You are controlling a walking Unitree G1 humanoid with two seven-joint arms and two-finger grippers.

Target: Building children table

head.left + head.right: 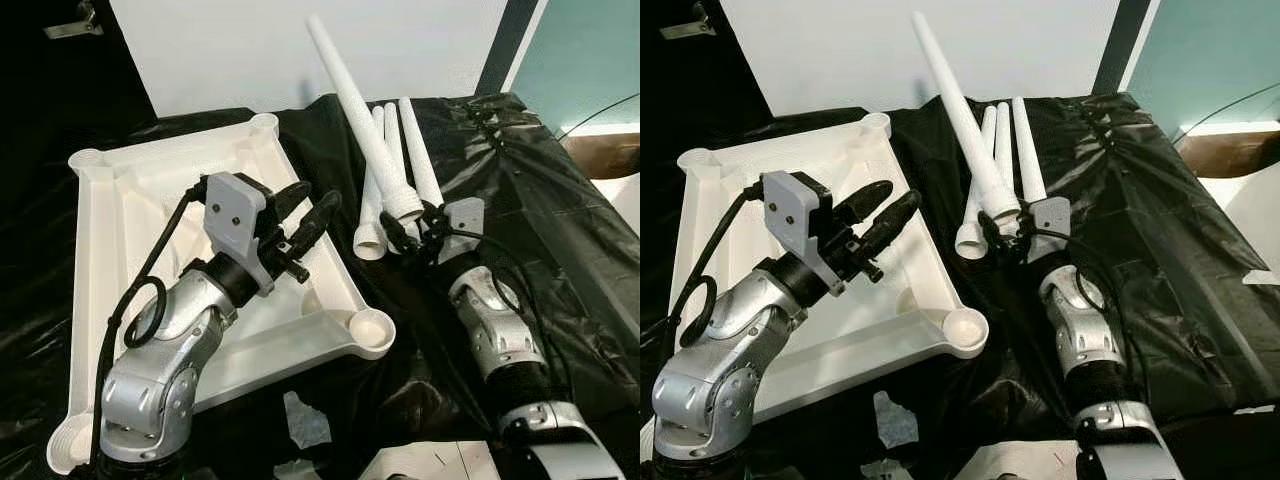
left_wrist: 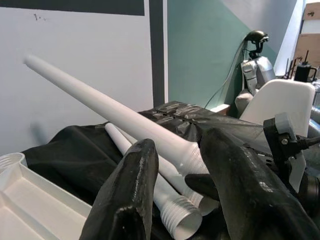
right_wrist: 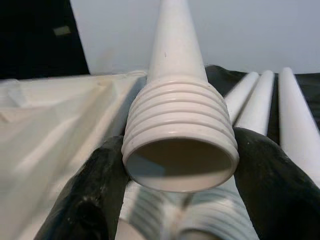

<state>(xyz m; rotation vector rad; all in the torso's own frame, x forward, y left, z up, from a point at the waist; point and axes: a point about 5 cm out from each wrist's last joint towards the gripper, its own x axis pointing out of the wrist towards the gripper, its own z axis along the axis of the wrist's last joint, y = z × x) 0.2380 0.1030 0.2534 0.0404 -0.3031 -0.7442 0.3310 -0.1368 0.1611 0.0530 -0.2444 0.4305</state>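
Left eye view, listed from my left to my right. Item one: white tabletop (image 1: 110, 190), a moulded plastic panel lying upside down on black sheeting (image 1: 560, 250), ribbed underside up, a round leg socket (image 1: 373, 328) at each visible corner. Item two: my left pincer (image 1: 305, 215), raised above the tabletop's right-hand rim, fingers (image 2: 125, 195) apart and holding nothing; they point toward the legs. Item three: small white scrap (image 1: 305, 420) on the sheeting, below the tabletop's near edge. Item four: raised leg (image 1: 355, 115), a long white tapered tube, tilted so its thin end points up and away to the left against the pale wall (image 1: 200, 50); its wide threaded end (image 3: 180, 145) sits low, clamped between the fingers of my right pincer (image 1: 418, 232). The right wrist view shows a black finger (image 3: 85, 195) pressed on either side of the thread rings. Item five: three more legs (image 1: 395, 150) lying flat on the sheeting just beyond the right pincer, side by side, thin ends pointing away from me. Item six: white chair back (image 2: 280, 100) and dark equipment in front of a teal wall (image 2: 200, 45), far side, seen from the left wrist.
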